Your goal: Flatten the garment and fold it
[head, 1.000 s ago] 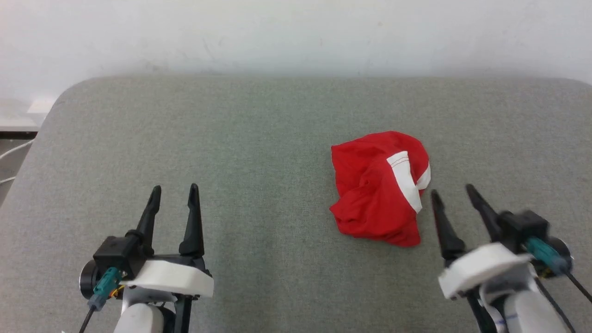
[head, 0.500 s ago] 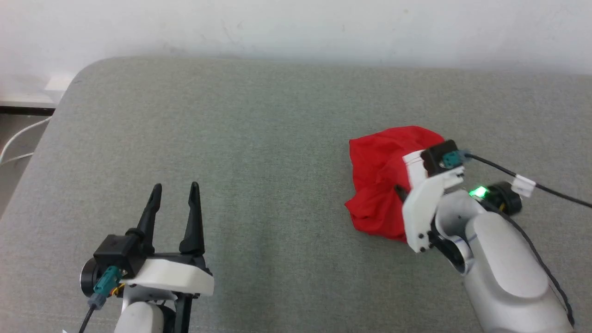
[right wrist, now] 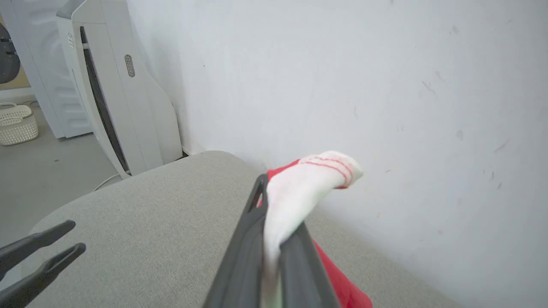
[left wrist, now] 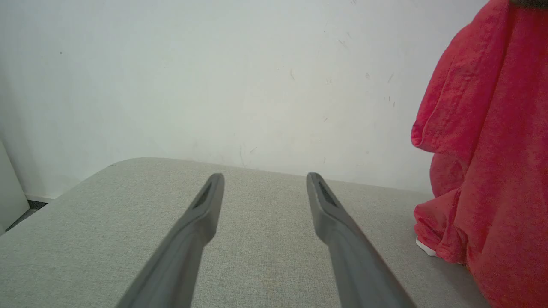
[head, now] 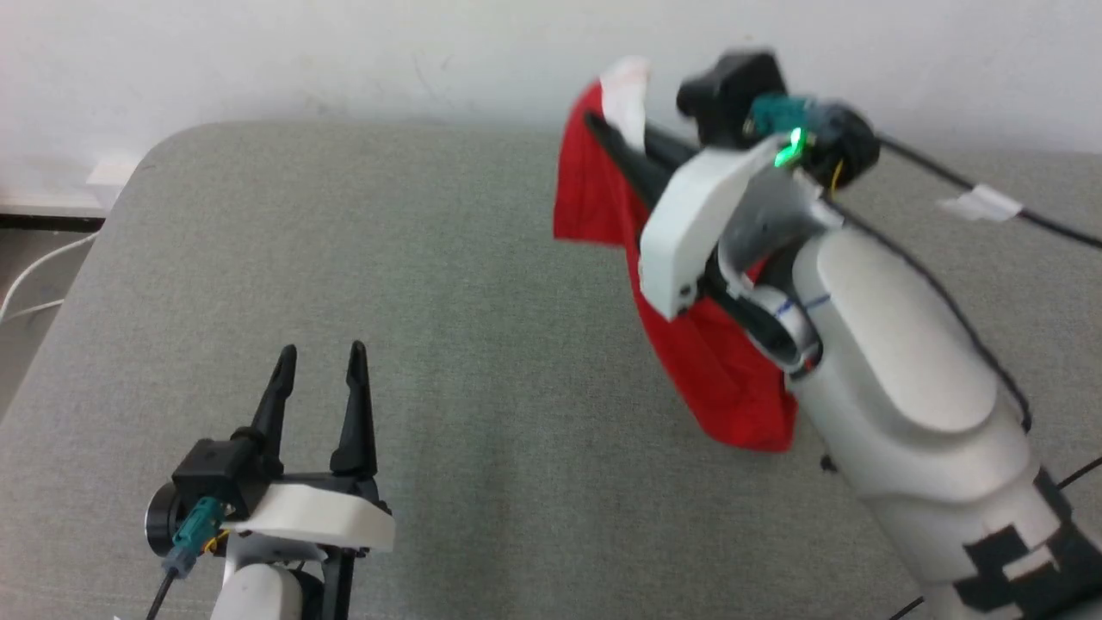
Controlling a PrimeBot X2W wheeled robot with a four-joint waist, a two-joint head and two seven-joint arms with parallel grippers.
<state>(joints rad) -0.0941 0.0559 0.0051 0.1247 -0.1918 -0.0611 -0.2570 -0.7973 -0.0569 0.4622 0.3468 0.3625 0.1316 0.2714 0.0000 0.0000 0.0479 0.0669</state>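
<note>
The red garment (head: 723, 379) hangs in the air over the grey cushioned surface (head: 430, 284), held by its white band (head: 624, 99). My right gripper (head: 616, 129) is raised at the upper right, shut on that band. The right wrist view shows the white band (right wrist: 299, 192) pinched between the two dark fingers (right wrist: 246, 256), red cloth (right wrist: 342, 282) drooping below. My left gripper (head: 318, 362) rests low at the lower left, open and empty. In the left wrist view the hanging garment (left wrist: 483, 162) is off to the right of the open left gripper (left wrist: 263, 179), its lower edge near the surface.
A white wall (head: 344, 52) runs behind the surface. A black cable with a white tag (head: 981, 205) trails from my right wrist. White appliances (right wrist: 107, 85) and a white basket (right wrist: 17, 128) stand on the floor beyond the surface's left corner.
My right gripper closed on the garment's white band and lifted it up off the surface toward the wall. The left arm stayed put. The head view shifted slightly.
</note>
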